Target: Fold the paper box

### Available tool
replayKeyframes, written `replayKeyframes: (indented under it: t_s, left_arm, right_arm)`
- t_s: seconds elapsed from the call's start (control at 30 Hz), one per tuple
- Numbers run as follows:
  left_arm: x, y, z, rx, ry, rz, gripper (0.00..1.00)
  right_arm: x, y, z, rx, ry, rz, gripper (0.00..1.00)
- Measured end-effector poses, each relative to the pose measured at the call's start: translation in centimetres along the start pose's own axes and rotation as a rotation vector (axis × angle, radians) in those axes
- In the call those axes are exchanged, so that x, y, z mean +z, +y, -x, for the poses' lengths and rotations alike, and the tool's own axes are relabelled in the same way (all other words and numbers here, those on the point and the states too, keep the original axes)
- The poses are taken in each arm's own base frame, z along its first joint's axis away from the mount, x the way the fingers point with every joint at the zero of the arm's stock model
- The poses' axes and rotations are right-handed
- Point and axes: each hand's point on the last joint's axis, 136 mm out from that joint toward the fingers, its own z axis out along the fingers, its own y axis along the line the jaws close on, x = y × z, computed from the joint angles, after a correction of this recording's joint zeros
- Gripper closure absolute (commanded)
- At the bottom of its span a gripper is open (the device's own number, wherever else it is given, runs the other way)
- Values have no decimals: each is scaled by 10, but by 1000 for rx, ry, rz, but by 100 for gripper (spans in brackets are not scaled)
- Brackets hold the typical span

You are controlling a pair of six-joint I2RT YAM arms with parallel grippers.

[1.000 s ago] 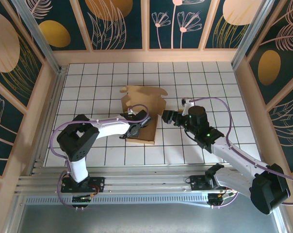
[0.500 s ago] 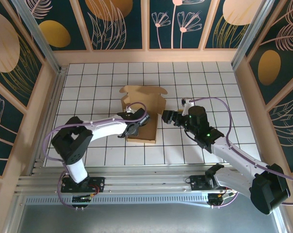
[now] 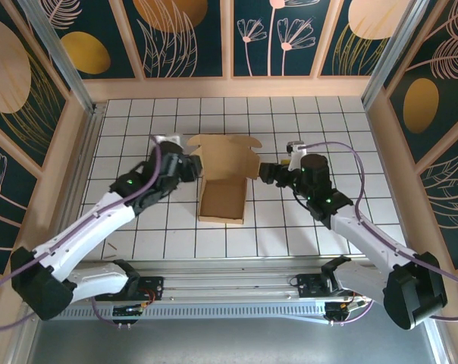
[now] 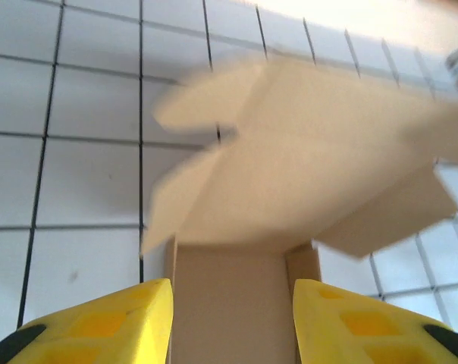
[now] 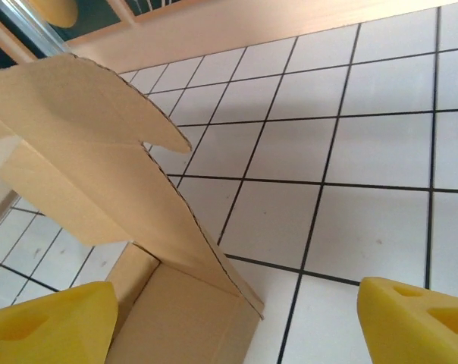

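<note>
**Cardboard box, part-folded, flanked by two open grippers**

**Item.** Box, plain brown card, unmarked. It lies mid-table on the white gridded table, slightly left of centre. A shallow tray is formed, with its long axis running from the near edge to the far edge. The lid rises from the far end, not yet folded down, with a tab spreading to each side.

**Relation to grippers.**
- The left gripper sits just beside the box's left side at the far end, level with the hinge line. The box lies to its right.
- The right gripper mirrors it on the other side, with the box to its left.
- Neither arm is clearly the nearer, and each side tab has a gripper close by.
- Judgement: the coming move depends on this side-on approach to the raised lid and tabs.

**Gripper state.**
- Left wrist view: the yellow fingers stand moderately apart and clamp nothing. The tray floor shows in the gap, and the lid is ahead.
- Right wrist view: the fingers are spread wide and empty, with the box off to the left side.

**Obscured.**
- The left wrist picture is blurred, so the lid edges are soft.
- Whether either gripper touches card cannot be told from above.
- Whether the tray walls are locked in place is also unclear.
</note>
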Motion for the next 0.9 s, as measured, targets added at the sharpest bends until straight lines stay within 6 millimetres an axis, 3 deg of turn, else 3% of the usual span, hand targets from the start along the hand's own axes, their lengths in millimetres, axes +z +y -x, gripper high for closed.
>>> replayKeyframes:
  t_s: [0.1,0.23,0.37,0.5,0.73,0.9]
  left_arm:
    - [11,25,18,-60,-5,-16,53]
    - [34,49,17,-108,65,-70,48]
    - [44,37,3,-52,142,-198,45]
    - [45,26,-15,66,194,-300,40]
    - [67,41,-27,219,210,-252,39]
    - [86,50,-34,249,234,-227,50]
  right_arm:
    - [12,3,-3,-71,40,38,21]
    - [30,4,-10,-128,90,73,30]
    - [46,5,-11,-166,118,100,44]
    - [54,6,-13,-192,125,119,52]
    - [60,6,-14,-222,127,137,63]
    - [64,5,-9,-225,122,133,67]
